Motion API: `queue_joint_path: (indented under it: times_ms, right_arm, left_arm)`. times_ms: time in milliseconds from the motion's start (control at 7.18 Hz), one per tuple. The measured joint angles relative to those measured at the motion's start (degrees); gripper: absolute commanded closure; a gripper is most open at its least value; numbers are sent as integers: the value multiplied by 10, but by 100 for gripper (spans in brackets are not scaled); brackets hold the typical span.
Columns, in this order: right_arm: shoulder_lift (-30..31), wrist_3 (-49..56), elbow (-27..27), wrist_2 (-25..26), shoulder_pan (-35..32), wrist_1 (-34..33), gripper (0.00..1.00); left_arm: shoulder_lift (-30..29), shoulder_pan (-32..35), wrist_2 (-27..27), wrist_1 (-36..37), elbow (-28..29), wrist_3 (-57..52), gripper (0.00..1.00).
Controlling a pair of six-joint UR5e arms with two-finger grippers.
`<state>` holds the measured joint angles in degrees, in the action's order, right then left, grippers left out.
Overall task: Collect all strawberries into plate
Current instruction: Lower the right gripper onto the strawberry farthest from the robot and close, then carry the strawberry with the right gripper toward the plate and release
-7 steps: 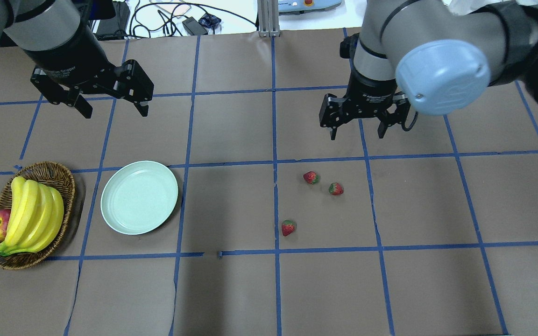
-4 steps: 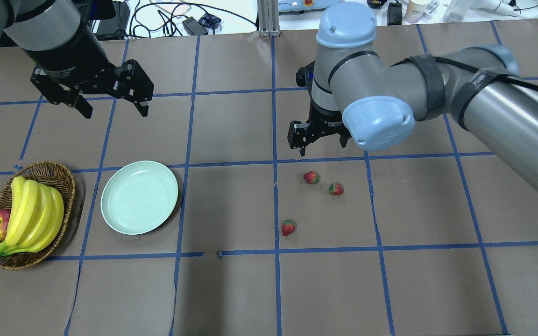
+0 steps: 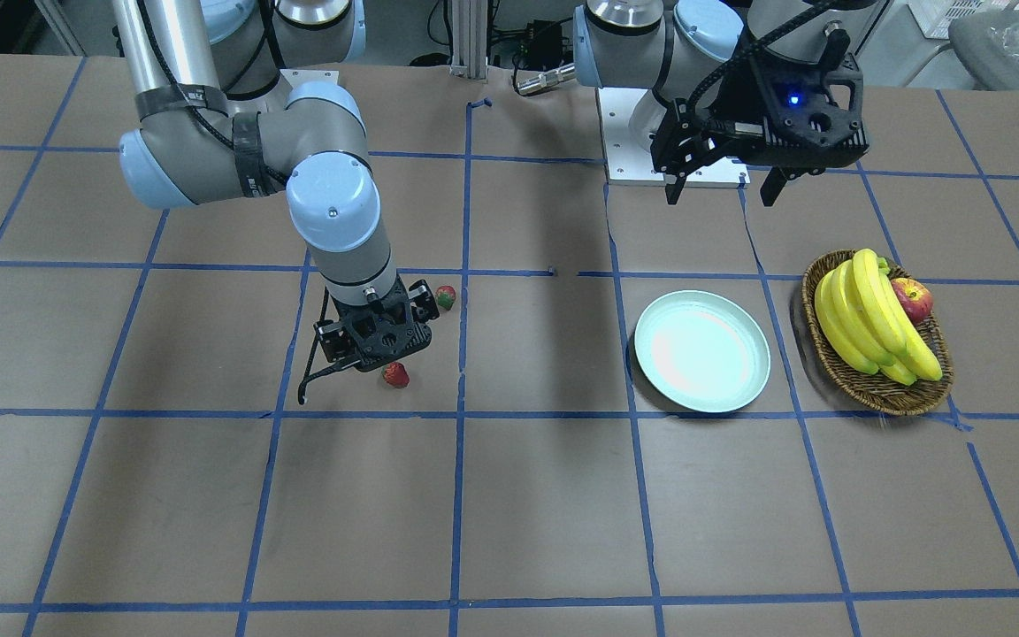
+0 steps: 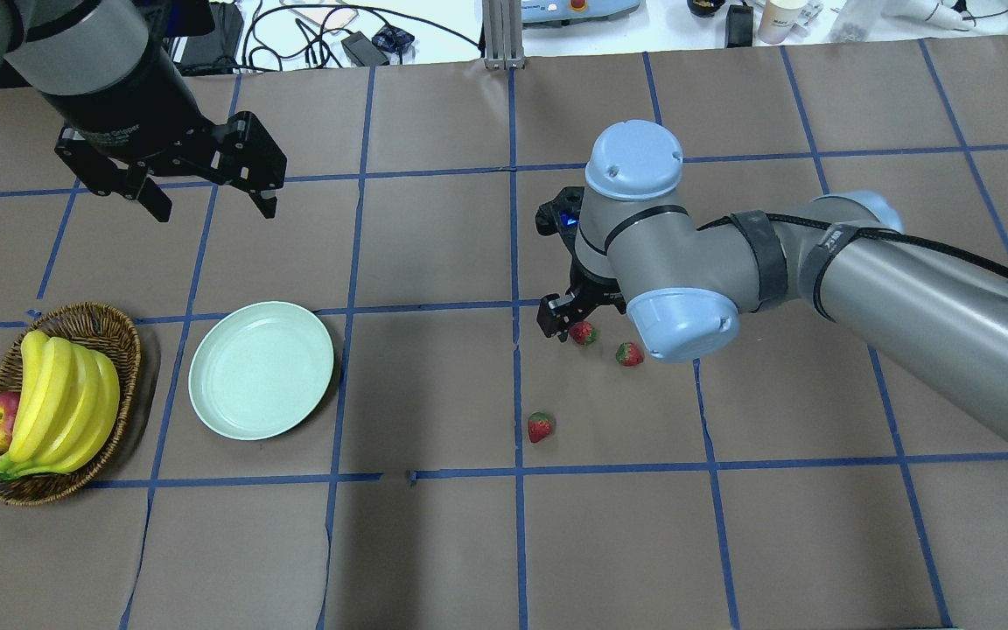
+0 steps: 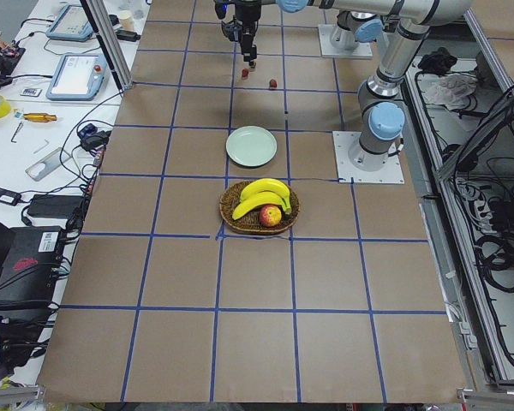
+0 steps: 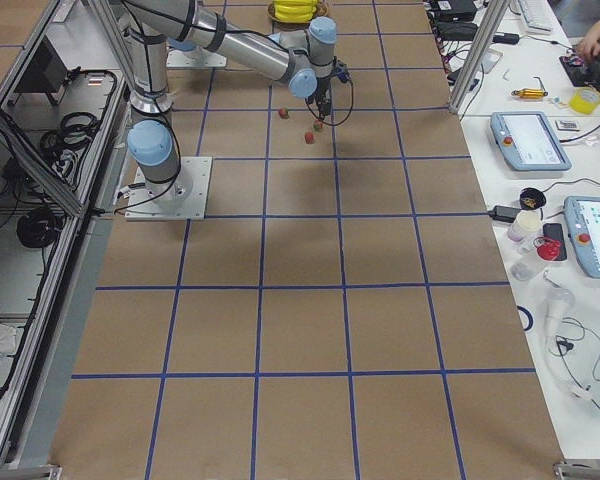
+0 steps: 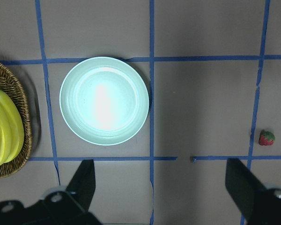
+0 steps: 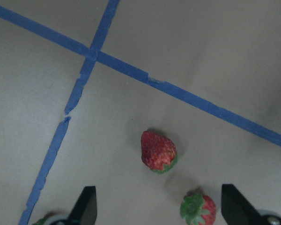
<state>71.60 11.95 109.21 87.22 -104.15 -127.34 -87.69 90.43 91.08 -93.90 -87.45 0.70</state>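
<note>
Strawberries (image 4: pixel 584 332): three in all, every one lying on the surface (image 4: pixel 434 542) and none in the plate. Read the overhead view from its left side.

The wicker basket (image 4: pixel 84 308) holds the far left. At its 3 o'clock, just beside it, you find the plate (image 4: pixel 261 369), bare. At the plate's 11 o'clock hangs the left end effector (image 4: pixel 215 210), released and carrying nothing.

Well apart, at the plate's 3 o'clock, lies the first strawberry. A second strawberry (image 4: pixel 629 353) lies at its 4 o'clock, and a third strawberry (image 4: pixel 541 427) at its 7 o'clock.

The right end effector (image 8: pixel 157 197) sits low over the first strawberry, fingers spread, nothing grasped.

Judge this as the approach for the first pick. Next, you should lower until the fingers straddle the fruit, then clench gently. It looks unlikely to roll.
</note>
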Motion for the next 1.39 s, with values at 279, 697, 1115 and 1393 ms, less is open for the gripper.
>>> queue_joint_path:
  times_ms: [279,697,1115,1393]
  right_arm:
    - [-34,29,-2,2,0,-38,2]
    - [-53,37,-4,24,0,-48,4]
    - [-59,37,-4,2,0,-48,31]
    - [-62,39,-1,-3,0,-47,89]
  left_arm:
    - [0,-1,0,1,1,0,0]
    - [0,0,0,0,1,0,0]
    - [0,0,0,0,1,0,0]
    - [0,0,0,0,1,0,0]
